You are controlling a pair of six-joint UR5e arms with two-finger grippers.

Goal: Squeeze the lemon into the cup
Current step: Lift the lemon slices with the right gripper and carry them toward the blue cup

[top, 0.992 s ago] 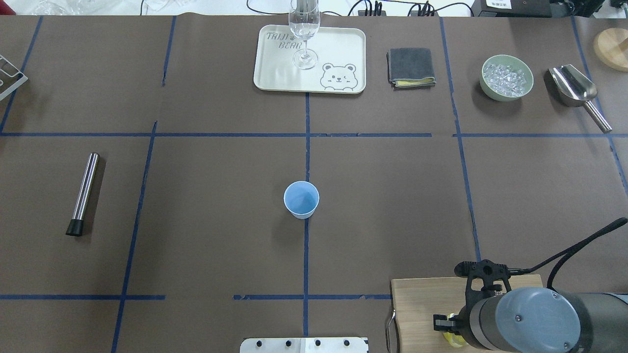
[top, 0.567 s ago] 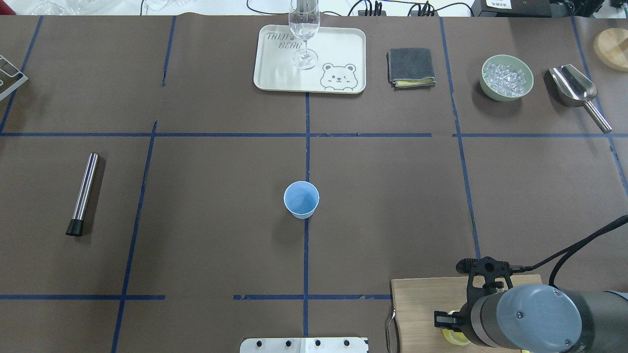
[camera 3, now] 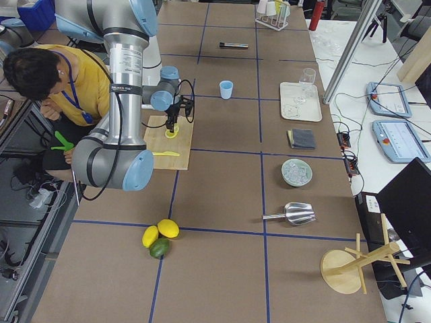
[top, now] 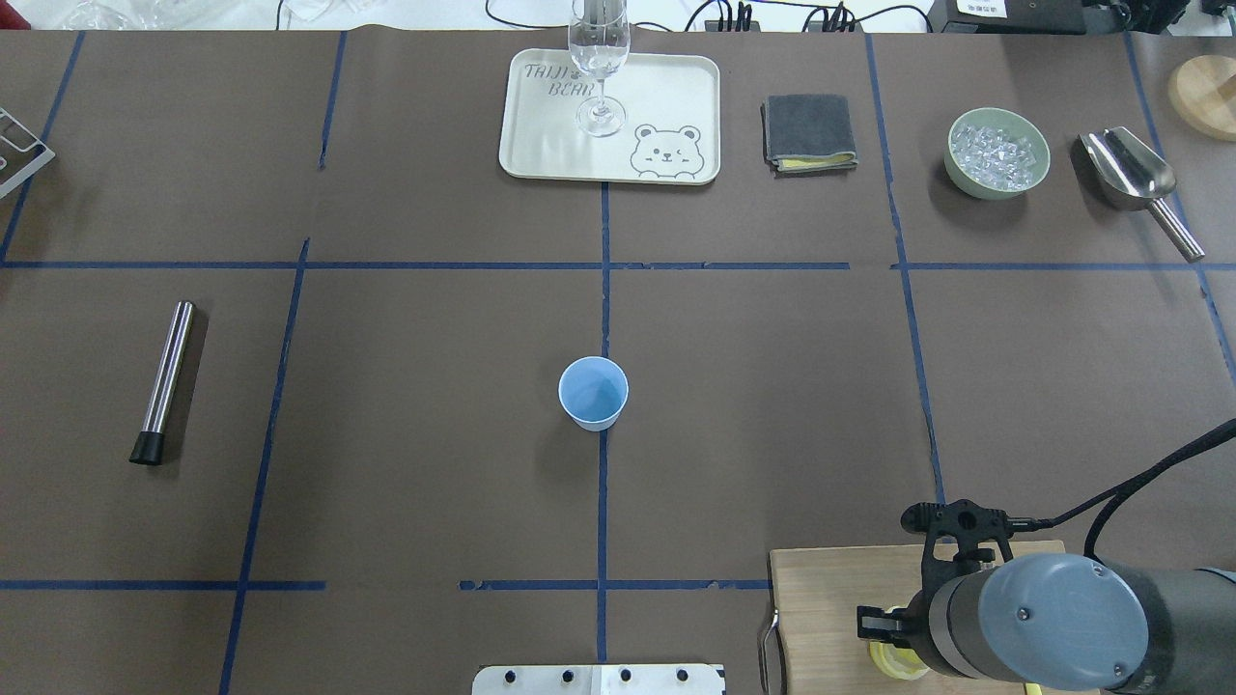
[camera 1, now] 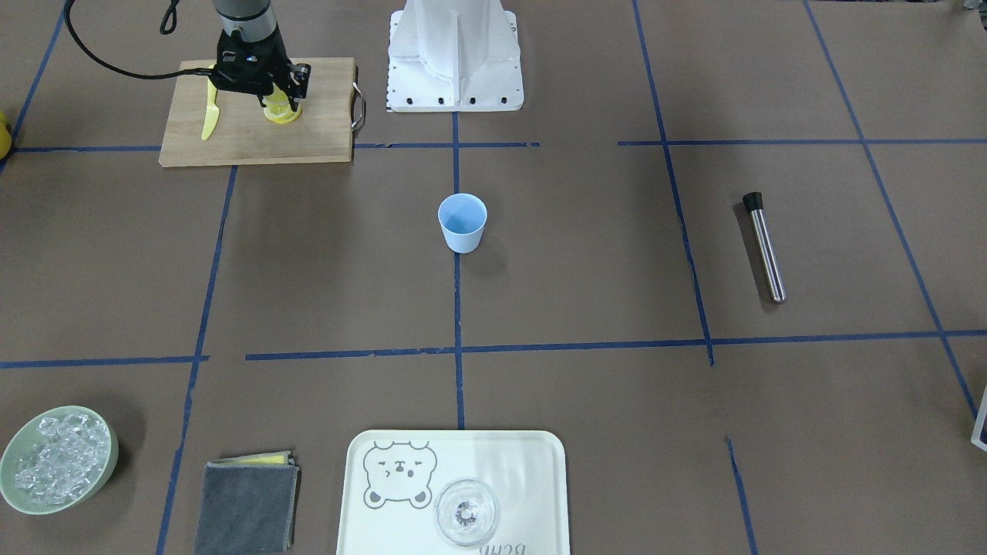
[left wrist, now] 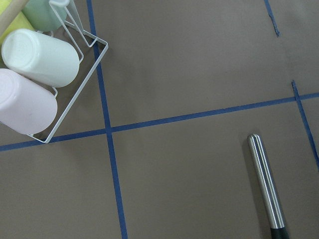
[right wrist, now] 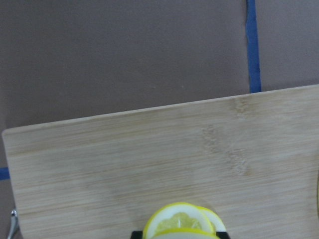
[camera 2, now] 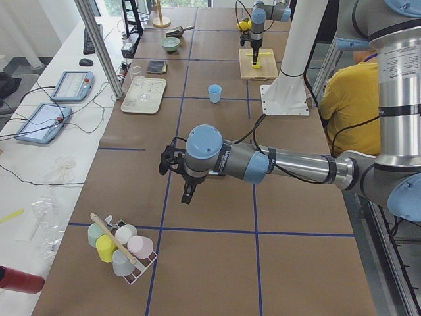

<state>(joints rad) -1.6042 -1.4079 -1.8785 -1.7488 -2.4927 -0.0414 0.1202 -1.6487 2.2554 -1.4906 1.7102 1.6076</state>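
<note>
The lemon (camera 1: 282,116) is a thin round yellow slice with a paler rind ring. In the right wrist view its segment pattern shows (right wrist: 178,224), with the edge of a second, paler slice just behind it. It sits on the wooden cutting board (camera 1: 254,140), near the robot's base on its right. The cup (top: 593,393) is a small pale blue tumbler without a handle. It stands upright and looks empty, at mid-table on the centre tape line, well apart from the lemon.

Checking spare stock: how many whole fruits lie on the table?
3, bunched at the end of the table on the robot's right: a yellow fruit, a second yellow fruit and a dark green fruit. None seems hidden.
</note>
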